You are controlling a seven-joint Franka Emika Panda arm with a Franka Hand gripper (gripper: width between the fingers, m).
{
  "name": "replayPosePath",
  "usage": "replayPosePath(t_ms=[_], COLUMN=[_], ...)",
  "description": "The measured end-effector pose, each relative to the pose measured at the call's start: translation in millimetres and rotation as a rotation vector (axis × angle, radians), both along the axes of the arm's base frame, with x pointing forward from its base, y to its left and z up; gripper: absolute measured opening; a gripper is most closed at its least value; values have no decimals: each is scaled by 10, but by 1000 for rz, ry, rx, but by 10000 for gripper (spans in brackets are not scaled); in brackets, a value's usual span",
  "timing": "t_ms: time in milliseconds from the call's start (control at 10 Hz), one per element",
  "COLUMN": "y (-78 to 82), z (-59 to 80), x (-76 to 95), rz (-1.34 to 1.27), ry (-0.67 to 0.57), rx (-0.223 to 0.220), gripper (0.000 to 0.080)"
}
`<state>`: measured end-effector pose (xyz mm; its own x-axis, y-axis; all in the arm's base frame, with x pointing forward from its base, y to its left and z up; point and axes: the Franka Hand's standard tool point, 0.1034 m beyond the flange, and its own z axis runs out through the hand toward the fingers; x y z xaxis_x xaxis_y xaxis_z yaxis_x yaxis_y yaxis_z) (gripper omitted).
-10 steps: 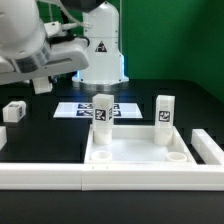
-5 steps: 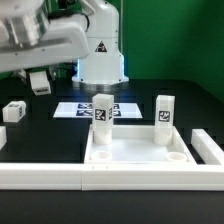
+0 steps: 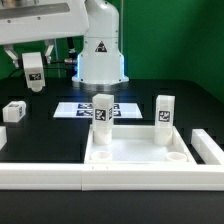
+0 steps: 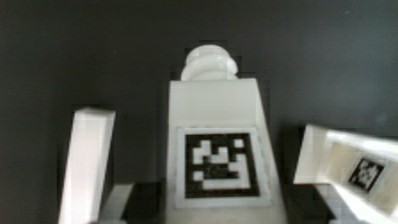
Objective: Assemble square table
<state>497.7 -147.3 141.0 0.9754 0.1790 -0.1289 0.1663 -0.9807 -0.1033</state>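
The square table slab (image 3: pixel 140 152) lies rim-up near the front, with two white legs (image 3: pixel 102 113) (image 3: pixel 164 112) standing upright at its far corners. A loose leg (image 3: pixel 13 111) lies on the black table at the exterior view's left. My gripper (image 3: pixel 34 72) hangs high at the left, above that loose leg, shut on another white leg (image 3: pixel 34 68) whose marker tag faces the camera. In the wrist view this held leg (image 4: pixel 217 120) fills the middle, and my gripper (image 4: pixel 217 200) has its dark fingers (image 4: pixel 151 200) against both sides of the leg.
The marker board (image 3: pixel 80 108) lies flat behind the slab, before the robot base (image 3: pixel 100 55). A long white L-shaped rail (image 3: pixel 40 176) runs along the front and up the right side. The wrist view shows blurred white parts (image 4: pixel 89 160) (image 4: pixel 347 160) on either side of the held leg.
The gripper has risen a little with the leg and turned, so the leg's marker tag now faces the exterior camera. Everything on the table stayed put.
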Motion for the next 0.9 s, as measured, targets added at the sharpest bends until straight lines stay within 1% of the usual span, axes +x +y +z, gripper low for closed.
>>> replayPosePath(t_ms=[100, 200, 300, 400, 500, 600, 700, 800, 900], y=[-22, 8, 151, 291, 452, 585, 742, 869, 848], z=[-5, -10, -3, 41, 136, 211, 228, 247, 292], x=[10, 47, 157, 284, 464, 650, 791, 873, 918], rz=[-5, -31, -42, -57, -79, -113, -141, -152, -192], ry=[-66, -125, -213, -262, -302, -378, -438, -482, -578], rx=[-1, -10, -21, -31, -34, -49, -57, -56, -68], gripper=[290, 290, 290, 290, 290, 290, 290, 290, 290])
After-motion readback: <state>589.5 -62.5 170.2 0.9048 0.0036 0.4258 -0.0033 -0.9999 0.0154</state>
